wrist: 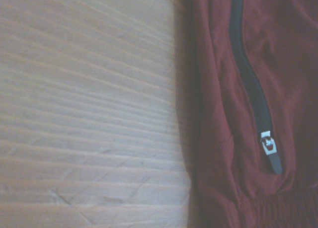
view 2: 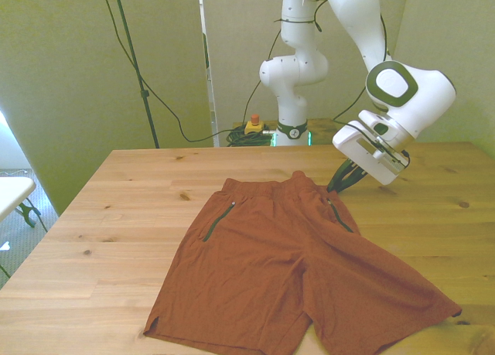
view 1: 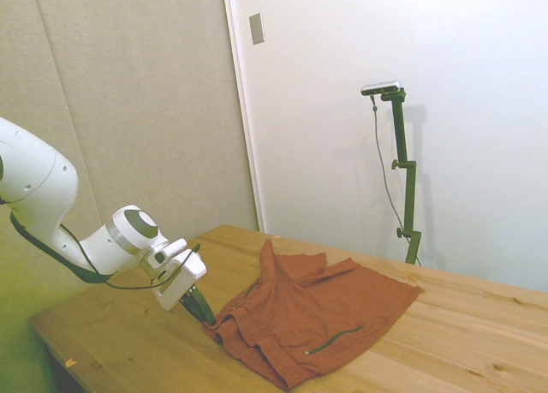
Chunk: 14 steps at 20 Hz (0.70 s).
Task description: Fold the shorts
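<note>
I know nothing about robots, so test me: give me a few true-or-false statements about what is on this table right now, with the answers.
1. The shorts lie spread flat on the wooden table, not yet folded. True.
2. The gripper has lifted the shorts high off the table. False: it is down low at the waistband corner on the front view's right, and the cloth rests on the wood.
3. The shorts are blue. False: they are rust-orange.
4. A dark zip pocket with a metal pull shows in the wrist view. True.
5. A person's hand is holding the shorts down. False: no person is in view.
</note>
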Available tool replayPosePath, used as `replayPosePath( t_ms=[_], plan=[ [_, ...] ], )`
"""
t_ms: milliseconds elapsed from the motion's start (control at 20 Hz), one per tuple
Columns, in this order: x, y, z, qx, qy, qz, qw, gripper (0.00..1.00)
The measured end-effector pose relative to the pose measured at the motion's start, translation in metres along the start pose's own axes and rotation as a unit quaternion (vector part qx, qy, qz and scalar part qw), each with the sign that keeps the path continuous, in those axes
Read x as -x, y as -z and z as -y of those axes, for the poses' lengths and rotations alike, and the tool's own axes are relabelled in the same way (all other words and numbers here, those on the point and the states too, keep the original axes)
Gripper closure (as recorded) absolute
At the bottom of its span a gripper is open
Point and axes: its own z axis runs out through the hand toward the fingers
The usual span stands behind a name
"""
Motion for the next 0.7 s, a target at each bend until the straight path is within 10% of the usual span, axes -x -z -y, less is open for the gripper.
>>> replayPosePath(
  t_ms=[700],
  plan=[
    [-0.047, 0.068, -0.087, -0.102, -0.082, 0.036, 0.9907, 1.00]
  ],
)
